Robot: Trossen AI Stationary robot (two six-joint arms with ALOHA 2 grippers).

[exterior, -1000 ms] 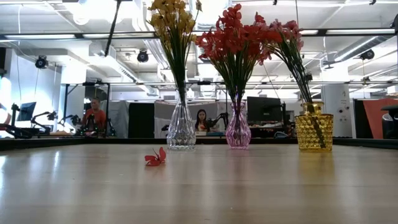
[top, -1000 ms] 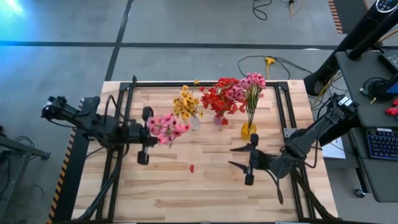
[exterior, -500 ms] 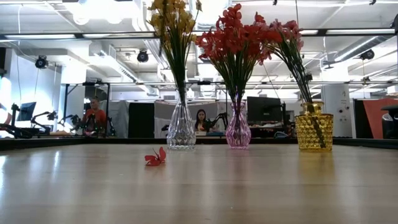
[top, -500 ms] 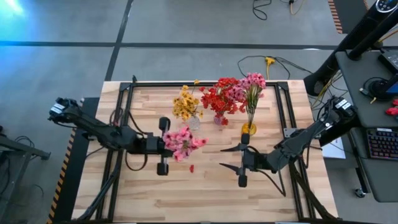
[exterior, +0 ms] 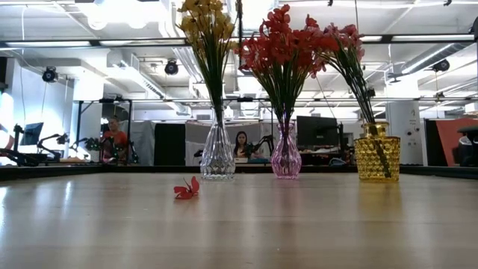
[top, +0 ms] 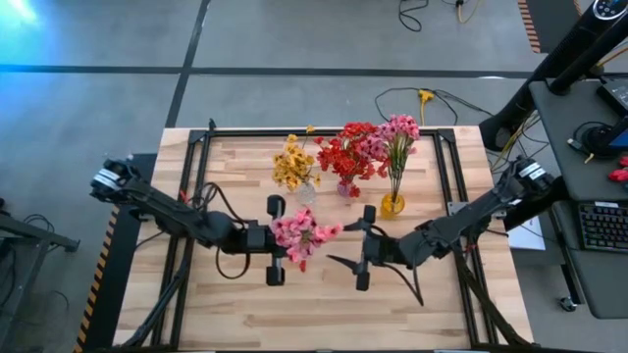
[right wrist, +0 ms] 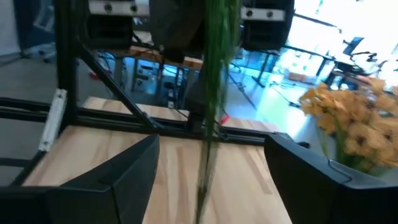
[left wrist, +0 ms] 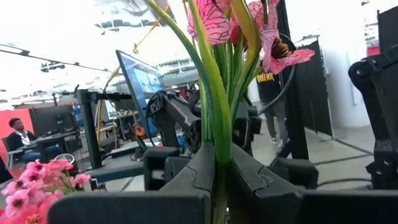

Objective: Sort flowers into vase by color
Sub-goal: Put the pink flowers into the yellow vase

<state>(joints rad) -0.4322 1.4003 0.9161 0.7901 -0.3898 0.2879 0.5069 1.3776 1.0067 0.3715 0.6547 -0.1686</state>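
Pink against dark metal — the pink-blossomed artificial sprig on its thin green stem (top: pixel 299 235) is pinched in the shut left gripper (top: pixel 274 241), held clear of the pale wooden table (top: pixel 245 304) at its middle, blossoms pointing toward the other arm. Facing it, the right gripper (top: pixel 363 247) stands with its fingers spread wide, and in its wrist view the green stem hangs between those fingers, touching neither.

This looks like a hand-over, and to do it well I would want the right fingers to close squarely on the bare stem below the blossoms, with the left letting go only once that grip is firm — a thin stem will twist or slip if caught off-centre.

Beyond the grippers, at the far side, stand a clear glass vase of yellow flowers (top: pixel 293 167), a pink-tinted glass vase of red flowers (top: pixel 345 155) and an amber dimpled vase of pink flowers (top: pixel 394 147); that last one is the likely home. A loose red blossom (exterior: pixel 187 189) lies on the table in front of them.
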